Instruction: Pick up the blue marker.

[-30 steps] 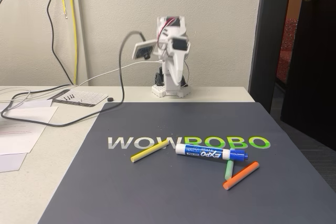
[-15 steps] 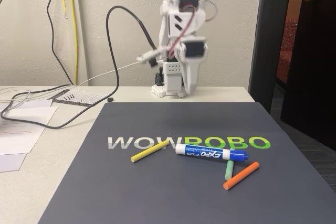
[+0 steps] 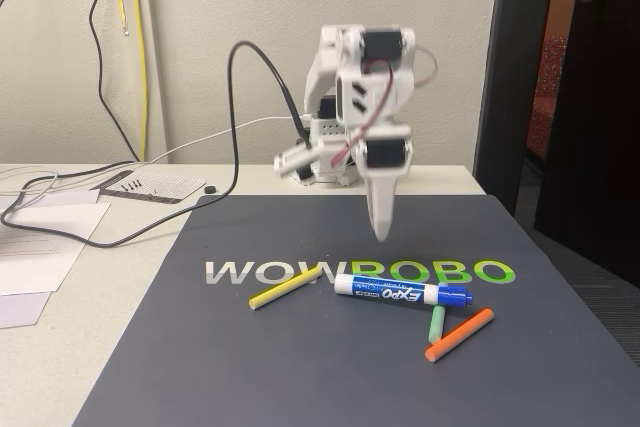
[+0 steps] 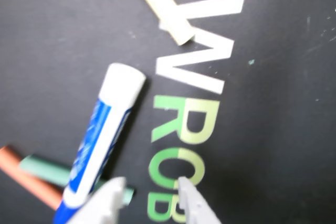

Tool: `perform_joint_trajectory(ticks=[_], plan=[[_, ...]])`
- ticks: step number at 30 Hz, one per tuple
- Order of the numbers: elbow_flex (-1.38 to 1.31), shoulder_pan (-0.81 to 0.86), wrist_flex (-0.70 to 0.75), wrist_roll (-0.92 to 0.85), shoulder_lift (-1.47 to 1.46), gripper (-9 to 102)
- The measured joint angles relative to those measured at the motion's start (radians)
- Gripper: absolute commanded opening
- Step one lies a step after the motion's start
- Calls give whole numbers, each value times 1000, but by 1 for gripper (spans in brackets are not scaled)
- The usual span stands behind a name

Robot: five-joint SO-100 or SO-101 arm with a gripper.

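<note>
The blue marker (image 3: 400,294), a thick white barrel with a blue EXPO label and blue cap, lies flat on the dark mat (image 3: 300,367) just in front of the green lettering. My gripper (image 3: 382,232) hangs fingers-down above the mat, a little behind the marker's white end and clear of it. In the wrist view the marker (image 4: 102,140) runs diagonally at lower left, and my gripper (image 4: 149,187) is open at the bottom edge, its tips apart over the green letters with nothing between them; the marker's blue end is beside the left tip.
A thin yellow stick (image 3: 285,288) lies left of the marker; a green stick (image 3: 437,323) and an orange stick (image 3: 459,334) lie by its cap end. Papers (image 3: 40,247) and black cables (image 3: 120,232) cover the table's left. A dark door stands at right.
The arm has unfolded from its upright pose at the base and swung forward and down, bringing the gripper over the mat close behind the marker. Marker and sticks have not moved.
</note>
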Motion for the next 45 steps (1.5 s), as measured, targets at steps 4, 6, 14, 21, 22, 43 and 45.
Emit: perform_joint_trajectory(ticks=[4,6,14,21,22,43,45], plan=[[-296,0,15,2,-190,29],[-333,0,15,5,-196,30],[-350,0,15,43,-218,32],[-354,0,15,26,-262,37],[-354,0,15,18,-265,39],[-354,-21,26,40,-319,19],[-354,-25,26,40,-319,18]])
